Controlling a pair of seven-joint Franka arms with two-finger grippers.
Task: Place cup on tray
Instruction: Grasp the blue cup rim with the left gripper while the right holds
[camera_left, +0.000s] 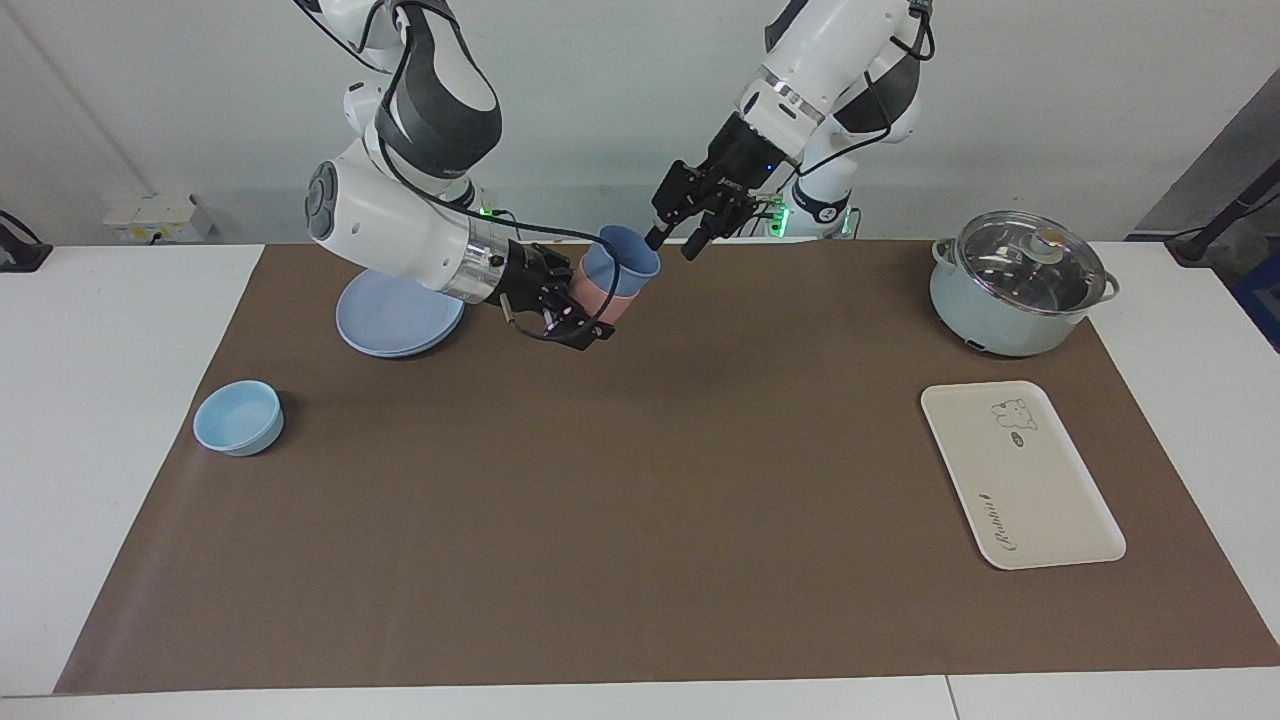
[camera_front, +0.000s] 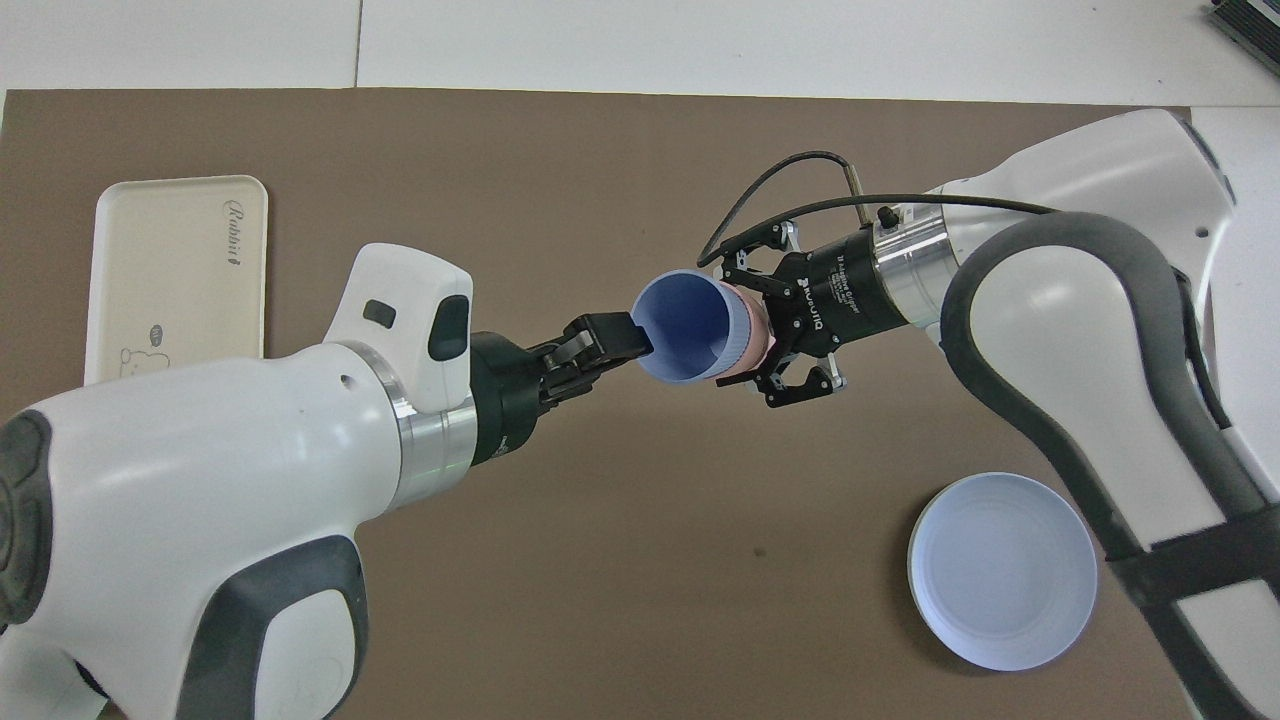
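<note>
The periwinkle-blue cup (camera_left: 622, 262) (camera_front: 685, 325) sits nested in a salmon-pink tumbler (camera_left: 600, 298) (camera_front: 757, 335). Both hang tilted over the brown mat, mouth toward the left arm. My right gripper (camera_left: 585, 310) (camera_front: 775, 335) is shut on the pink tumbler's wall. My left gripper (camera_left: 672, 242) (camera_front: 620, 338) is at the cup's rim with its fingers still apart, one fingertip at the rim's edge. The cream-white tray (camera_left: 1020, 480) (camera_front: 170, 270) lies flat on the mat at the left arm's end of the table, with nothing on it.
A round blue plate (camera_left: 390, 320) (camera_front: 1000, 570) lies on the mat under the right arm. A light-blue bowl (camera_left: 238, 417) stands at the right arm's end. A lidded pot (camera_left: 1020, 285) stands nearer to the robots than the tray.
</note>
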